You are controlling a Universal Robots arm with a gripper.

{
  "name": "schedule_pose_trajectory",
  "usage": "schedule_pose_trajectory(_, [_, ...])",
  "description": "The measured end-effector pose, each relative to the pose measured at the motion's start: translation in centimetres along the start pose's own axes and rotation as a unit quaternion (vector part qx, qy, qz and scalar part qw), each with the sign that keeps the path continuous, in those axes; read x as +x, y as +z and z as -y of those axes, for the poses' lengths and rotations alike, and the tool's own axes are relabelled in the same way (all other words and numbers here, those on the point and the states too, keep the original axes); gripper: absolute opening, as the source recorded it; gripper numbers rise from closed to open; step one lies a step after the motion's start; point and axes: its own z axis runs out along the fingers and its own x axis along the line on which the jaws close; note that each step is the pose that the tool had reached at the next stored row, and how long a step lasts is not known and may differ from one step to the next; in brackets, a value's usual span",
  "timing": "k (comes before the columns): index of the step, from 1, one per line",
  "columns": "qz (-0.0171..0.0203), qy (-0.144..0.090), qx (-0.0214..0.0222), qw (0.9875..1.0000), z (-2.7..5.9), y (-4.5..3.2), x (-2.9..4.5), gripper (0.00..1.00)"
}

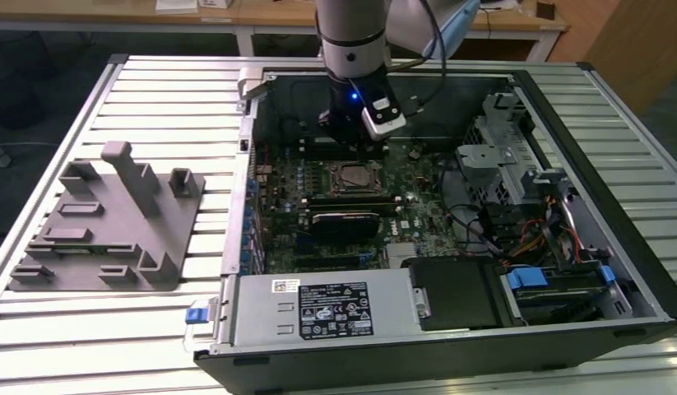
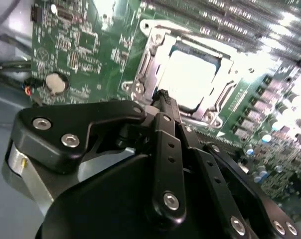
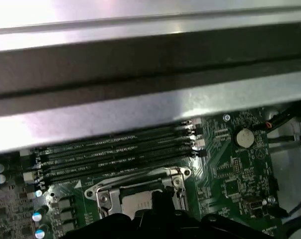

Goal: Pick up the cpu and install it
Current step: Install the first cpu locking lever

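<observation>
Second wrist view | cpu seated in socket | gripper closed, empty — just above | light, stiff, fragile — hold edges.

Legible text: none. White sticker on silver power supply housing: print too small to read. Black label beside it on same housing: rows of white certification-type marks and lines, unreadable. White silkscreen marks on green motherboard in both wrist views: blurred, cannot be read.
</observation>
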Motion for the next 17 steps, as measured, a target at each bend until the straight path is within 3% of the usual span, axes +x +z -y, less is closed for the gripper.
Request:
schedule_pose_trajectory(7, [0.001, -0.002, 0.0099, 0.9999, 1.13, 0.02, -0.23, 0.11])
schedule_pose_trajectory(12, [0.0001, -0.002, 0.0105, 0.9999, 1.48, 0.04, -0.29, 0.11])
schedule_pose_trajectory(15, [-0.0155, -0.002, 0.014, 0.9998, 1.49, 0.11, -0.37, 0.11])
schedule_pose_trajectory(17, [-0.0171, -0.002, 0.0143, 0.9997, 1.49, 0.1, -0.37, 0.11])
